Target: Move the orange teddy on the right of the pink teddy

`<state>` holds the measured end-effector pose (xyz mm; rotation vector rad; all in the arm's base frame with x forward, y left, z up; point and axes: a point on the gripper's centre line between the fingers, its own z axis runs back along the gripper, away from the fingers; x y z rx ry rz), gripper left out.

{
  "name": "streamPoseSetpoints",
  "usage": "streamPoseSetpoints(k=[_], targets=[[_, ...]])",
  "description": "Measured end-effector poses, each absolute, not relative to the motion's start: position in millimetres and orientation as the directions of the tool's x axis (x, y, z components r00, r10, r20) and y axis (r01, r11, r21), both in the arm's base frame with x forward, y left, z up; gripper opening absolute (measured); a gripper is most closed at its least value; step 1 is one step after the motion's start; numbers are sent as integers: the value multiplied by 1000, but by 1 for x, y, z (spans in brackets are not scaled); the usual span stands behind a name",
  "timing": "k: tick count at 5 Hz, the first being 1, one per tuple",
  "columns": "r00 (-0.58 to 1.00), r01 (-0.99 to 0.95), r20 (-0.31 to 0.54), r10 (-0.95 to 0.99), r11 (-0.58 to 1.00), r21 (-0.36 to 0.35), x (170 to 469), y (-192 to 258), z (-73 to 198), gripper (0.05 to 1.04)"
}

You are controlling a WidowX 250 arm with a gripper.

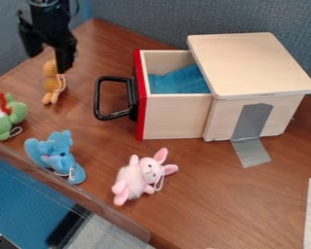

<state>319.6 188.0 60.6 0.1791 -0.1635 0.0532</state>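
Observation:
At the upper left the black gripper (51, 53) hangs over the orange teddy (52, 83), its two fingertips spread apart. The nearer finger covers part of the teddy's head; whether they touch cannot be told. The orange teddy lies on the brown table with its legs toward the front and a white string loop at its side. The pink teddy (137, 176), a plush with long ears, lies at the lower middle, in front of the wooden box.
A wooden box (252, 63) with an open drawer (178, 114) holding blue cloth stands at the back right, its black handle (99, 97) sticking out left. Blue (56, 154) and green (8, 118) plush toys lie at left. Grey tape (252, 151) holds the box down.

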Motion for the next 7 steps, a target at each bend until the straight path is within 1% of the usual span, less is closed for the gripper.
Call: streamPoseSetpoints(k=[1,2,4,5,6,7], targets=[[984,-73,177,37,977,200,339,202,63,1000],[987,-72,157,41,979,193,344,205,52,1000],[996,-47,87,32,983,175,343,195,23,1000],[997,-47,71,33,979,200,341,200,16,945],[997,-45,66,32,976,214,340,202,16,669],[998,-34,55,23,978,206,338,202,16,439]])
